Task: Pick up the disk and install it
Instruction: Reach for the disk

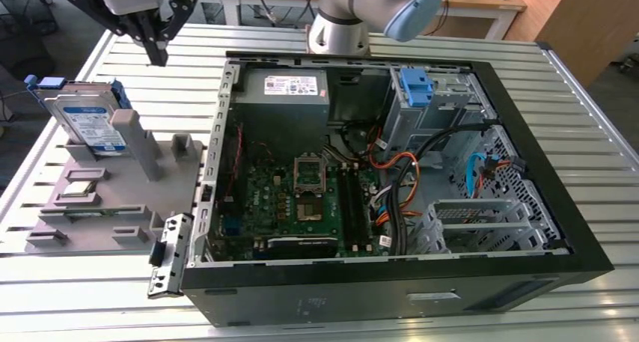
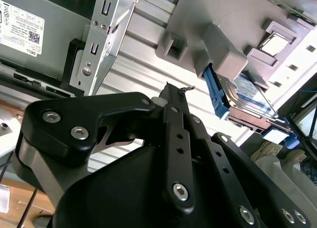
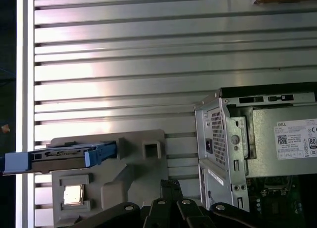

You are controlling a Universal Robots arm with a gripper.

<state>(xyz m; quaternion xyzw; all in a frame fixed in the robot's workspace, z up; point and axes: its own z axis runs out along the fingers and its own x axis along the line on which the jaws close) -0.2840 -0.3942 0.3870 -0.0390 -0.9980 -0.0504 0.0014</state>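
The disk (image 1: 88,119) is a silver drive with a white-and-blue label in a blue carrier. It stands upright on edge in a grey fixture (image 1: 125,173) at the exterior view's left. My gripper (image 1: 158,55) hangs above the slatted table, beyond the disk and toward the open computer case (image 1: 399,170). Its black fingers are shut together with nothing between them. In the first wrist view the disk (image 3: 64,156) shows edge-on, apart from the gripper (image 3: 171,184). In the second wrist view the disk (image 2: 245,87) leans in the fixture beyond the gripper (image 2: 174,91).
The case lies open on the slatted metal table (image 1: 130,65), with a grey power-supply box (image 1: 292,87), a blue bracket (image 1: 414,86) and cables inside. A small chip (image 1: 80,188) rests in the fixture. The arm's base (image 1: 340,28) stands behind the case.
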